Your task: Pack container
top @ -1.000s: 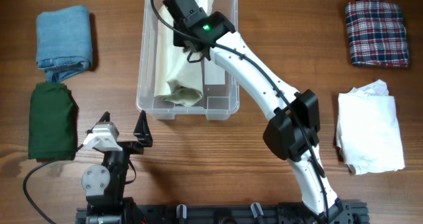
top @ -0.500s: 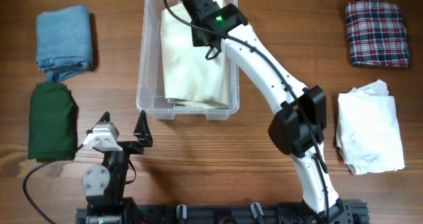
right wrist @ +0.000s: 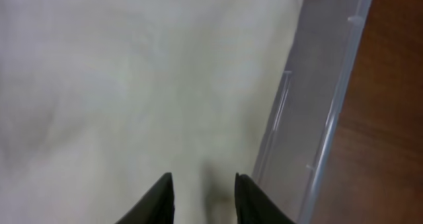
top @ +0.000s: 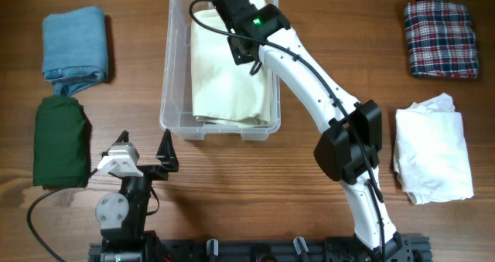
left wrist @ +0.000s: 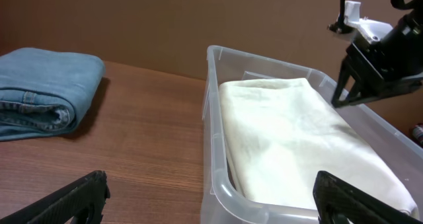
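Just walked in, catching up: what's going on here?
The right claw hovers over a cream cloth lying in the clear container, jaws slightly apart, holding nothing. The left claw sits open near the table's front. Folded blue jeans, a green cloth, a plaid cloth and a white cloth lie outside it.

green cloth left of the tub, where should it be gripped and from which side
Probably from above, at the near short end of the green cloth, jaws across its narrow width. It lies flat on the table as a folded bundle, so no edge stands up for a sideways grab, and the folded denim sits close against its far end.
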`<state>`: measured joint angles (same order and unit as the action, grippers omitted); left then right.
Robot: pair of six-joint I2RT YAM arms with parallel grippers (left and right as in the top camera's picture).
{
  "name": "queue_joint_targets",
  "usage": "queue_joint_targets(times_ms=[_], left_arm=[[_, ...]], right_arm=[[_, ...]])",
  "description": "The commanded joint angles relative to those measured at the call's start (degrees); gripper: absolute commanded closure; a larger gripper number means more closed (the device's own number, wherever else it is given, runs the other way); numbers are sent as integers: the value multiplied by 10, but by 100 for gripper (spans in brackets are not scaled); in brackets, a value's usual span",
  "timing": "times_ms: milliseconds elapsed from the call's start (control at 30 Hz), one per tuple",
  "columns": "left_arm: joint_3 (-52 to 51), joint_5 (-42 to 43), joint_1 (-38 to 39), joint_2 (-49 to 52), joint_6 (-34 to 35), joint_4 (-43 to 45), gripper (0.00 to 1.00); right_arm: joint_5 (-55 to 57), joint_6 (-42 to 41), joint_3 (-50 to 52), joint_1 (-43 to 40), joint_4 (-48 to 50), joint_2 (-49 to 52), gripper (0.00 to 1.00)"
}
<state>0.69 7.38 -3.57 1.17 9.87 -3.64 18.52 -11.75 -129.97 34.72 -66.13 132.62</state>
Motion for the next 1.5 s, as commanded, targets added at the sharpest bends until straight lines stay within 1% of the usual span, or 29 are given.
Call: queue_joint_targets(times_ms=[0, 133, 267, 600, 833, 1267, 1400, 1467], left_arm=[[-3, -2, -4, 0, -5, -1, 0], [-3, -2, -4, 0, -5, -1, 0], [-3, -2, -4, 0, -5, -1, 0], [-3, -2, -4, 0, -5, -1, 0], [-3, -2, -4, 0, -5, -1, 0], [-3, -2, -4, 0, -5, -1, 0], [-3, -2, -4, 0, -5, -1, 0], [-3, -2, -4, 0, -5, -1, 0]], right_arm=[[-9, 32, -7, 1, -41, 9, 95], [-46, 28, -7, 1, -82, 11, 96], [-71, 28, 3, 2, -97, 11, 96], [-83, 28, 112, 2, -57, 11, 96], [-83, 31, 152, 2, -27, 11, 96], [-83, 73, 154, 2, -5, 11, 96], [-81, 66, 152, 2, -10, 7, 96], [-80, 42, 147, 2, -22, -3, 96]])
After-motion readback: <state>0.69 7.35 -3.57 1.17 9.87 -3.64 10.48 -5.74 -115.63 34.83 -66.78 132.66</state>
